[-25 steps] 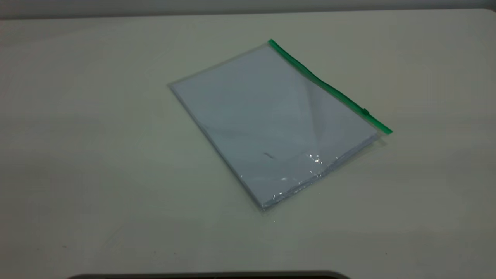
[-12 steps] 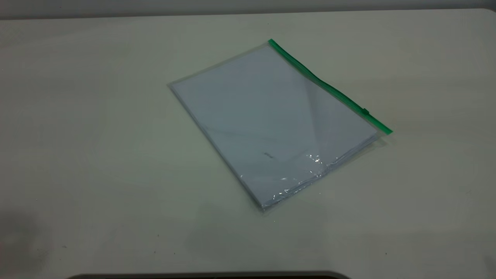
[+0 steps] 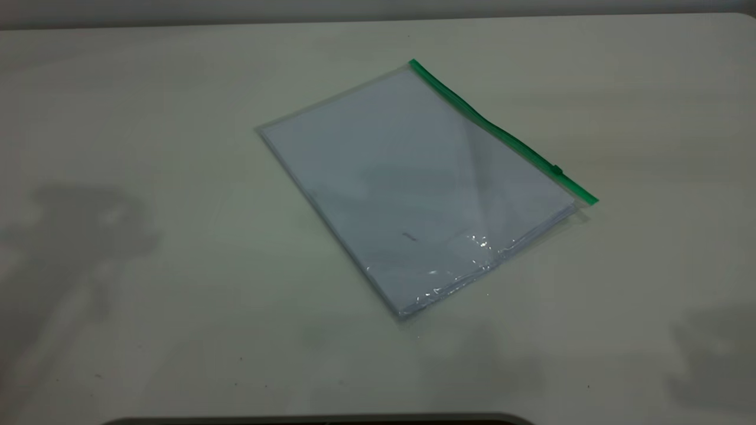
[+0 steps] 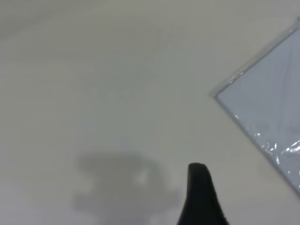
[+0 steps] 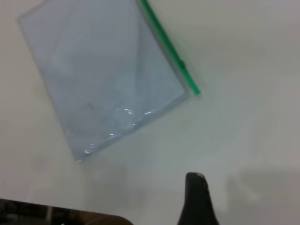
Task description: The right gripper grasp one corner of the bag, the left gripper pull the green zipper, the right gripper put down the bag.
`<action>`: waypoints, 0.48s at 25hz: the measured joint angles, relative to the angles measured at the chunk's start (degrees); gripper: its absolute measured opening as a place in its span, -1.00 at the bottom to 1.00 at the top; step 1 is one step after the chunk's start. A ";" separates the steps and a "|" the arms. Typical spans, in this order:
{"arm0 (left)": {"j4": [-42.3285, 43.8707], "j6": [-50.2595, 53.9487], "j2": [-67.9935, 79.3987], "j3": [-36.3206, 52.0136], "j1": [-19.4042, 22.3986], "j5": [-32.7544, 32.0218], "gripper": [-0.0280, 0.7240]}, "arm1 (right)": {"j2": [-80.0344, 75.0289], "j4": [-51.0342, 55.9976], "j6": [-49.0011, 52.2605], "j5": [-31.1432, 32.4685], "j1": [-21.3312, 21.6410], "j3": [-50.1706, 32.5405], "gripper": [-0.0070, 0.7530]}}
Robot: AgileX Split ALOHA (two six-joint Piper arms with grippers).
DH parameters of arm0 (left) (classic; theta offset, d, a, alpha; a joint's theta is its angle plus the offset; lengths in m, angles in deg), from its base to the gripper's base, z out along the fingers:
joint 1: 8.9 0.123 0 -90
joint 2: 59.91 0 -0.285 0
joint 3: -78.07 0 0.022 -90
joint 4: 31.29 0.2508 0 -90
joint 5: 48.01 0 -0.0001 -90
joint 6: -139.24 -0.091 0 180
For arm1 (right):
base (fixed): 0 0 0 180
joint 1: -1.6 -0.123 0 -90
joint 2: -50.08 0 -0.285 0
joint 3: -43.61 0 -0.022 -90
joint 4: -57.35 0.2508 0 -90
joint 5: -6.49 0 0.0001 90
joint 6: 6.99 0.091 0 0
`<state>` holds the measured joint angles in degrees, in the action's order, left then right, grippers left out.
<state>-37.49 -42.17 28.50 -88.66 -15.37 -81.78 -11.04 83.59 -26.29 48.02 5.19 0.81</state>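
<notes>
The bag (image 3: 413, 189) lies flat on the table, a clear pouch with white paper inside. The green zipper (image 3: 496, 127) runs along its far right edge, with the slider tab (image 3: 556, 170) near the near end of the strip. Neither gripper appears in the exterior view. In the left wrist view a black part of my left gripper (image 4: 201, 197) hangs above bare table, well apart from a bag (image 4: 262, 108) corner. In the right wrist view my right gripper (image 5: 196, 201) hovers over bare table, apart from the bag (image 5: 112, 75), the zipper (image 5: 166, 42) and the slider (image 5: 183, 65).
The pale table (image 3: 147, 118) spreads wide on every side of the bag. Arm shadows fall on it at the left (image 3: 77, 224) and at the near right (image 3: 714, 354). A dark rim (image 3: 319, 420) lines the near edge.
Shadows of both arms have spread onto the table at the left and the near right. The bag has not moved.
</notes>
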 joint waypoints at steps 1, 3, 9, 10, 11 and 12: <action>-0.72 -0.90 2.19 -1.32 0.00 0.15 0.61 | -2.22 1.78 -1.52 -0.89 0.00 0.00 0.57; -2.02 -3.05 6.48 -3.80 0.00 0.33 0.61 | -6.55 5.61 -5.32 -2.27 0.00 0.00 0.57; -9.33 -12.65 17.00 -11.23 0.00 -3.50 0.61 | -20.26 20.40 -19.73 -7.31 0.00 0.02 0.57; -10.67 -14.36 18.61 -12.31 0.00 -4.78 0.61 | -22.05 23.46 -22.62 -8.32 0.00 0.07 0.57; -11.91 -16.46 19.88 -13.27 0.00 -5.53 0.61 | -24.17 26.08 -25.05 -9.12 0.00 0.07 0.57; -13.07 -18.39 21.30 -14.15 0.00 -6.07 0.61 | -26.25 29.29 -27.98 -9.66 0.00 0.07 0.57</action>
<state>-50.56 -60.56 49.80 -102.82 -15.37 -87.85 -37.29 112.88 -54.27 38.36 5.19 0.88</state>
